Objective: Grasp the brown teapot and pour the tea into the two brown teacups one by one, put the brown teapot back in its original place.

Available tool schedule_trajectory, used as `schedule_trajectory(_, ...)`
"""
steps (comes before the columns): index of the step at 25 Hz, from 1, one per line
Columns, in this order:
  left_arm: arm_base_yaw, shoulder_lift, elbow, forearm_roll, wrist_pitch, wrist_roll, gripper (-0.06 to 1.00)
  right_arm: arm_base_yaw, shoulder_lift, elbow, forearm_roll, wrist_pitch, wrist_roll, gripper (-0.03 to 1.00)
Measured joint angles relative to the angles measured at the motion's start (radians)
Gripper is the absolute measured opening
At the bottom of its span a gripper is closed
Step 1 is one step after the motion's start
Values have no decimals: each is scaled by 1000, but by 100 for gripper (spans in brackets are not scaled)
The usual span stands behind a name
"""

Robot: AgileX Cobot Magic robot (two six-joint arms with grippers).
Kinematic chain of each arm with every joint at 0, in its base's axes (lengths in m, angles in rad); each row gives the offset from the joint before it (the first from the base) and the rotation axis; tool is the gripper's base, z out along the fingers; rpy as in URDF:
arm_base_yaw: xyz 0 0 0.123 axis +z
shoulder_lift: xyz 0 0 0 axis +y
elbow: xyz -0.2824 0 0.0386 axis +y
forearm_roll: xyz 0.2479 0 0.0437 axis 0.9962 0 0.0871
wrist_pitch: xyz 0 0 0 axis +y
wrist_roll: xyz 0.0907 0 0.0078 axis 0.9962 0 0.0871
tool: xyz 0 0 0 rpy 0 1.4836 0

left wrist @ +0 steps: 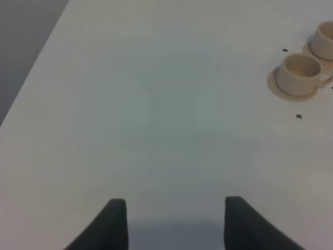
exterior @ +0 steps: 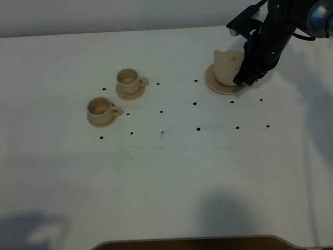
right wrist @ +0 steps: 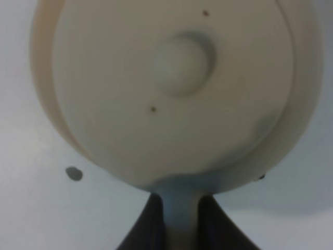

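Note:
The brown teapot point(exterior: 228, 66) stands on its wide tan disc point(exterior: 214, 85) at the back right, spout pointing left. My right gripper point(exterior: 243, 78) is at its right side. In the right wrist view the lid and knob point(right wrist: 179, 62) fill the frame, and the fingers point(right wrist: 148, 226) are shut on the loop handle point(right wrist: 179, 216). The two brown teacups point(exterior: 127, 79) point(exterior: 99, 107) stand on their saucers at the centre left, handles to the right. My left gripper point(left wrist: 174, 221) is open and empty over bare table, with the cups point(left wrist: 299, 73) far ahead; it is out of the exterior view.
Small black dots point(exterior: 161, 111) mark the white table point(exterior: 171, 177) between the cups and the teapot. The table's front edge point(exterior: 192, 242) shows at the bottom. The right arm point(exterior: 270, 31) reaches in from the top right.

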Motion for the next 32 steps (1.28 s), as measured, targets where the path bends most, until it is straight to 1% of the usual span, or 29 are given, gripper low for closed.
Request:
schedule_trajectory(3, 0, 0, 0, 0, 0, -5, 44, 0, 6, -12, 18, 6, 0, 10)
schedule_trajectory(15, 0, 0, 0, 0, 0, 0, 44, 0, 19, -117, 51, 86, 25, 10)
schedule_trajectory(24, 0, 0, 0, 1, 0, 0, 44, 0, 19, -124, 53, 108, 36, 9)
schedule_trajectory(29, 0, 0, 0, 1, 0, 0, 44, 0, 19, -124, 57, 144, 65, 9)
schedule_trajectory(32, 0, 0, 0, 1, 0, 0, 44, 0, 19, -125, 63, 149, 79, 9)
